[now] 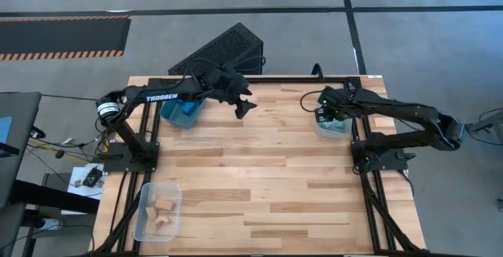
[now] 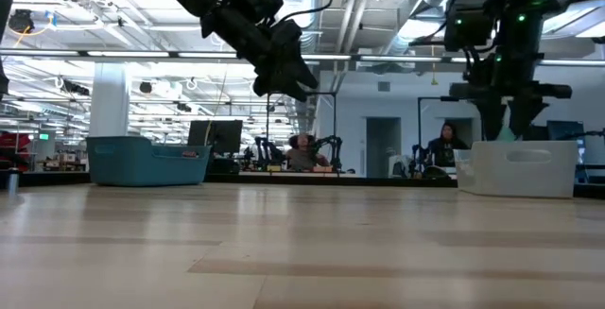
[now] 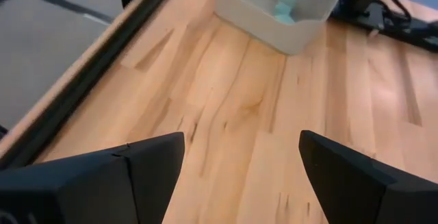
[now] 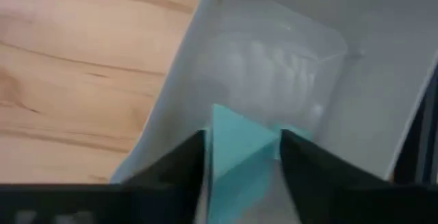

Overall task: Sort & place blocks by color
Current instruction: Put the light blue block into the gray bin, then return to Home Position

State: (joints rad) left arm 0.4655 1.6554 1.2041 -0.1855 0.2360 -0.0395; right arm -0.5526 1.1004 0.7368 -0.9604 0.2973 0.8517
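Near edge of desk (image 1: 267, 202), left corner: clear bin (image 1: 158, 210) holding tan wood blocks (image 1: 164, 206).

Mid desk bare wood planks.

Far side, left: teal bin (image 1: 182, 112) with a dark blue block (image 1: 188, 108) inside, partly under the left arm. Left pincer (image 1: 246, 108) hangs above the desk just right of that bin, fingers (image 3: 130, 176) spread wide, nothing between them.

Far side, right: pale clear bin (image 1: 332, 125). Right pincer (image 1: 328, 114) is just above it, fingertips about at the rim. Wrist view shows a light cyan wedge block (image 4: 239, 148) between its fingers (image 4: 178, 162), the fingers right beside its faces; cannot tell whether they grip it or stand just off it.

Beyond the desk, low view: a person (image 2: 442, 148) seated in the room behind.
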